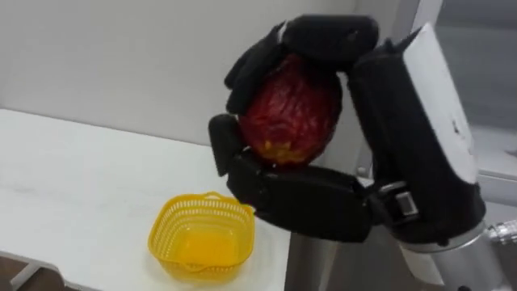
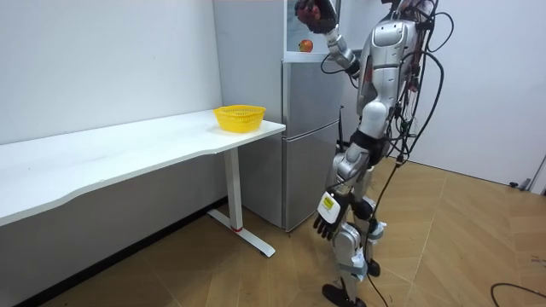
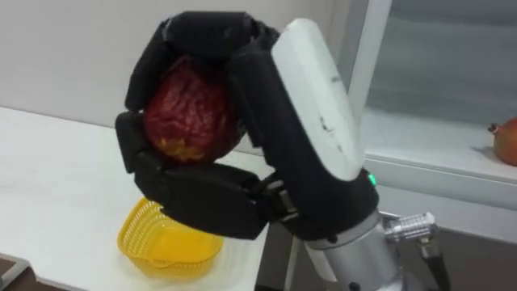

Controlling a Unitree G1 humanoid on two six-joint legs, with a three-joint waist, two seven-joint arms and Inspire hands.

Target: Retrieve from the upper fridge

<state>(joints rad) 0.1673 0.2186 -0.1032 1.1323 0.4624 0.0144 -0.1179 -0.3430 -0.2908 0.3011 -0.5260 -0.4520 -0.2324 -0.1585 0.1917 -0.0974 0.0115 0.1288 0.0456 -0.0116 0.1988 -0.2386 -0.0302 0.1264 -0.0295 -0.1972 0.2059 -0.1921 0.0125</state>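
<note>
with right hand [image 1: 323, 198] clamped round fruit [image 1: 287, 113], lower to basket [image 1: 171, 238] below and left of hand, let go only once inside.

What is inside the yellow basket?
The yellow basket looks empty: its bare floor shows. In the right eye view the right hand, shut on the red fruit, covers part of it.

The right hand [image 3: 275, 137] wraps the red fruit [image 3: 190, 113], and its fingers and thumb cover the fruit's top, underside and left side. The same hand hides much of the rim of the yellow basket [image 3: 153, 242] by the tabletop's [image 3: 56, 178] end edge. A second fruit [image 3: 506, 139] on the fridge shelf [image 3: 428, 158] is cut off by the picture's right edge. In the room view the left hand [image 2: 327, 223] hangs open and empty.
</note>
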